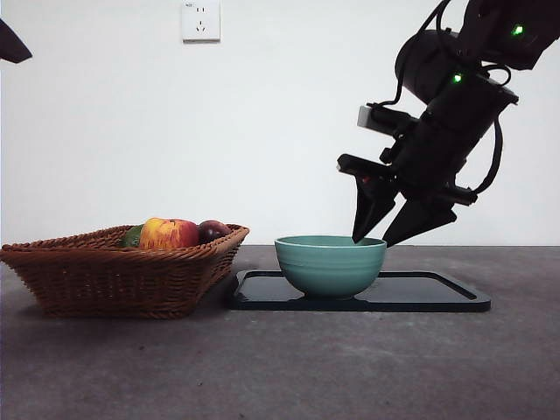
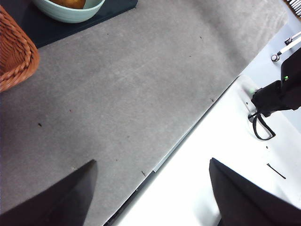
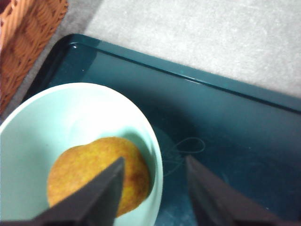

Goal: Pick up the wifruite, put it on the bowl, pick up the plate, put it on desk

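Note:
The orange-brown wifruite (image 3: 89, 169) lies inside the teal bowl (image 1: 331, 262), and its top also shows in the left wrist view (image 2: 70, 3). That bowl (image 3: 56, 117) stands on the dark flat plate (image 1: 420, 293) on the desk (image 1: 280, 367). My right gripper (image 1: 372, 242) hangs open just above the bowl's right rim. In its wrist view the right gripper (image 3: 154, 162) straddles the rim and holds nothing, one jaw over the fruit and the other over the plate (image 3: 225, 132). My left gripper (image 2: 151, 162) is open and empty, off by the desk's edge.
A wicker basket (image 1: 122, 271) sits left of the plate, almost touching it. It holds a red-yellow apple (image 1: 166, 234), a dark plum (image 1: 213, 230) and something green (image 1: 131, 236). The left arm shows only as a black tip (image 1: 13, 44) at the upper left.

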